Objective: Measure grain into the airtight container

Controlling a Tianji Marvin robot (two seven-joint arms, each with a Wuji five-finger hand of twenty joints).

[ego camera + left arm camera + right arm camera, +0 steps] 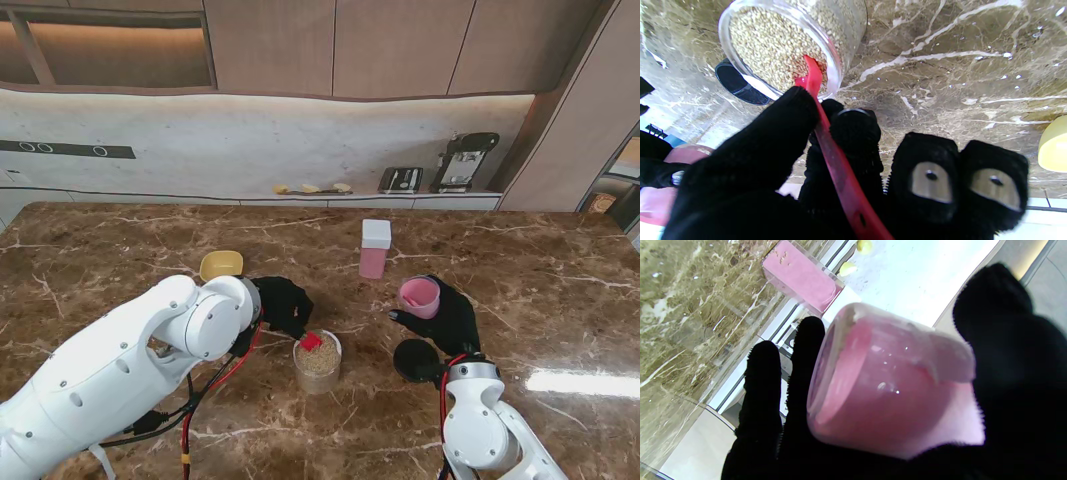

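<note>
A clear glass jar [318, 363] [780, 43] full of tan grain stands on the marble table, just right of my left hand [280, 305]. That black-gloved hand [826, 166] is shut on a red scoop [311, 342] [826, 143], whose tip dips into the grain. My right hand [445, 320] [1000, 383] is shut on a pink cup [419, 296] [887, 383], held off the table and tilted. A pink container with a white lid [374, 248] [800, 278] stands upright farther from me, between the hands.
A black round lid [415, 360] [740, 86] lies on the table right of the jar, nearer to me than the cup. A yellow bowl [221, 265] [1053, 145] sits beyond my left hand. Appliances line the back counter [440, 170].
</note>
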